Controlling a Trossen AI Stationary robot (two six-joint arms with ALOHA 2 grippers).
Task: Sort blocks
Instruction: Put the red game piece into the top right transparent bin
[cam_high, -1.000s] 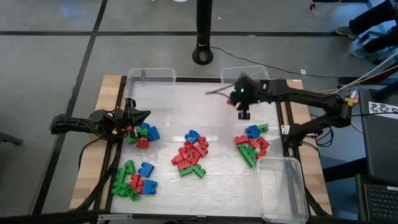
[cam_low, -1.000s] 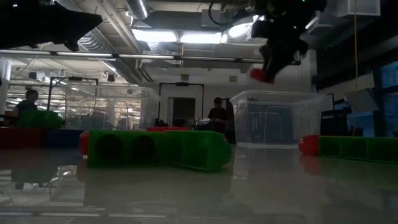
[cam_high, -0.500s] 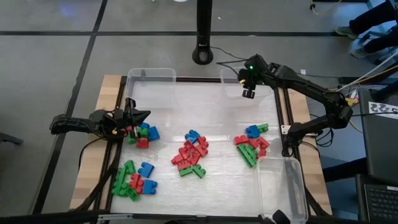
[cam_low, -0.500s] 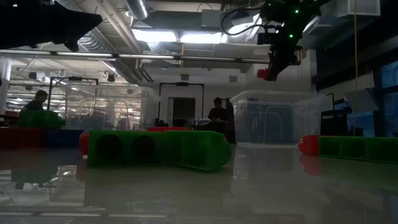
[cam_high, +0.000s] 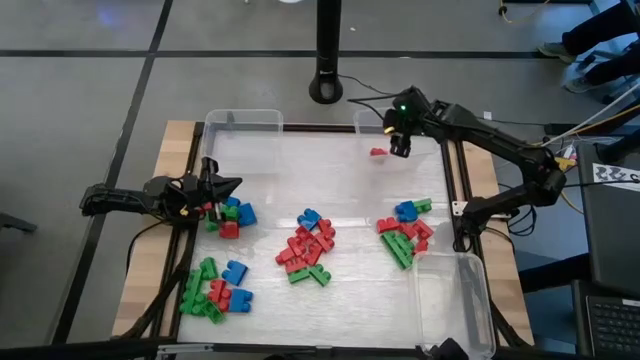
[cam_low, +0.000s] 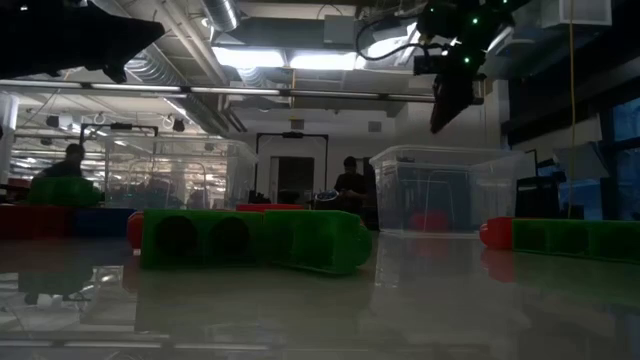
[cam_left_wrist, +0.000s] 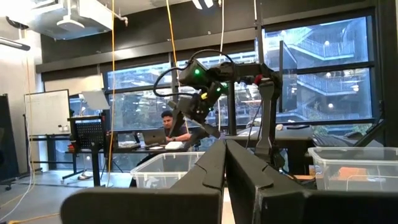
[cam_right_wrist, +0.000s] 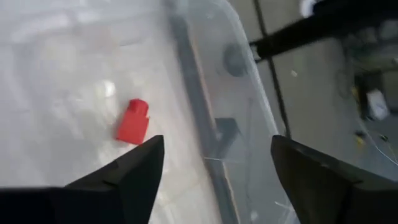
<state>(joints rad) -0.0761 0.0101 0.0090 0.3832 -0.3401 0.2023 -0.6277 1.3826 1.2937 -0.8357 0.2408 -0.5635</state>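
Released since half a second ago, the small red studded plastic block (cam_high: 377, 152) is now lying inside the clear plastic bin (cam_high: 432, 122) at the far right of the bench (cam_high: 350, 205), just beside the right end effector (cam_high: 400, 150), whose fingers are standing spread and empty above it. Remaining red, green and blue plastic blocks (cam_high: 308, 247) are sitting in four loose piles across the bench. At the far-left pile, the left end effector (cam_high: 222, 187) is hovering with its fingers pressed together, holding nothing.
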